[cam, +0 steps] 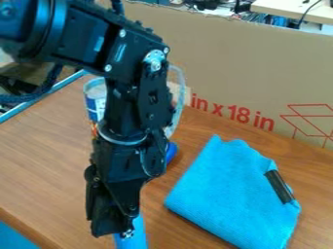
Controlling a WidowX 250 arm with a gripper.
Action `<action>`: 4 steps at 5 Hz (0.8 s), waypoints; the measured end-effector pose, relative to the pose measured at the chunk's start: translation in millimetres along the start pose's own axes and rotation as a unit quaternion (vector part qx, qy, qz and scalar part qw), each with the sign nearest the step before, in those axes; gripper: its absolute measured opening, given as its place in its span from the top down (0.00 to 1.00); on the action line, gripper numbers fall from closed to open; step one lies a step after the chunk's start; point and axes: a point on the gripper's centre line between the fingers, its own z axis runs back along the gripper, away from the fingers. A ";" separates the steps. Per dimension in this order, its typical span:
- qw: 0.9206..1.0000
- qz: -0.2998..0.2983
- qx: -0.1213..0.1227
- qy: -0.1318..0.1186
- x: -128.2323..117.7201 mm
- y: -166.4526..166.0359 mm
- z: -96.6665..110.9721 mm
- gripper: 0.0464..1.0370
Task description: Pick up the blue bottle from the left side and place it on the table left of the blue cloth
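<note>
black angular arm (78, 36) | silver joint disc (155, 57) | small silver screws (122, 33) | dark braided cable (40, 90)

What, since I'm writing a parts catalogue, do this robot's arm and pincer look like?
The arm is black, with blocky segments, silvery screws and a round metallic disc. A dark cable loops beside it. A pale band rings it above the black, angular pincer.

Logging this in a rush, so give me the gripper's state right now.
Gripper: can't tell if open or closed; it is at a blue object, hold unclear.
</note>
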 end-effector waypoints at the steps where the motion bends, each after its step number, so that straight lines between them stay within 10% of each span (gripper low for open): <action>1: 1.000 0.005 -0.005 0.018 0.3 0.1 -1.5 0.68; 3: 1.000 0.024 -0.008 0.005 -4.9 5.3 14.8 0.09; 4: 0.998 0.044 -0.024 -0.033 -16.7 12.5 34.8 0.03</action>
